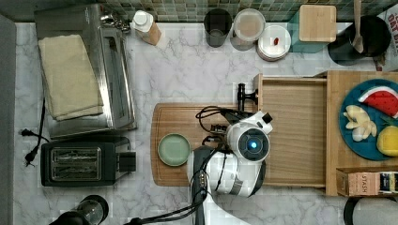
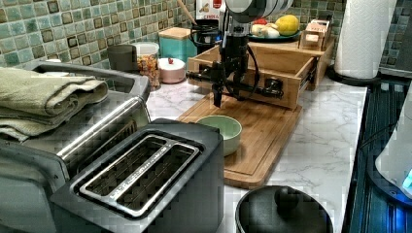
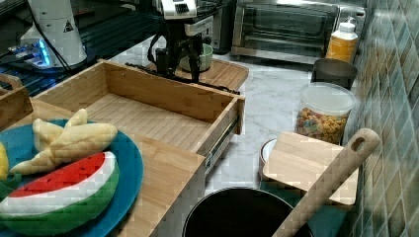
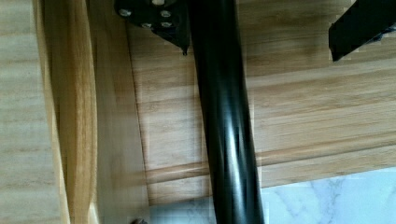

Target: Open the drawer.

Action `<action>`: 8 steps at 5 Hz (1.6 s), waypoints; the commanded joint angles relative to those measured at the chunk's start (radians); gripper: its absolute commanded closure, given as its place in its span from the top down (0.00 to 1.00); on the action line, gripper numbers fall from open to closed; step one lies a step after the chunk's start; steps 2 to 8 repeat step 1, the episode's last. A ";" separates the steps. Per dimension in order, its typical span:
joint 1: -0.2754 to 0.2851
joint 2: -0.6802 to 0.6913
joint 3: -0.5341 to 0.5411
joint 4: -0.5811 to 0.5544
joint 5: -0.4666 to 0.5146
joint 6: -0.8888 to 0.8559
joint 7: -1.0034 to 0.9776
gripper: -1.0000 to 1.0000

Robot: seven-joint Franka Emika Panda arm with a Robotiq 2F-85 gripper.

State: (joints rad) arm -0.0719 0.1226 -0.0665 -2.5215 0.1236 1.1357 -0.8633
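The drawer (image 1: 293,131) stands pulled well out of its light-wood cabinet (image 1: 338,84) on a white marble counter (image 1: 187,70), its plain inside bare. Its black bar handle (image 4: 224,121) overhangs a brown cutting board (image 2: 262,131) that carries a green bowl (image 1: 174,149). The gripper (image 2: 224,85) hangs at that handle with its fingers (image 4: 359,23) apart, one on either side of the bar. Green mosaic tile (image 2: 73,29) backs the counter. A toaster oven (image 1: 110,70) with a folded towel (image 1: 70,75) on top and a black toaster (image 1: 80,161) stand at the top view's left.
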 commanded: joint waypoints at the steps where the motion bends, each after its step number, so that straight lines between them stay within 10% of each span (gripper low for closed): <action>1: 0.135 -0.118 0.133 -0.044 0.033 -0.044 0.099 1.00; 8: 0.135 -0.118 0.133 -0.044 0.033 -0.044 0.099 1.00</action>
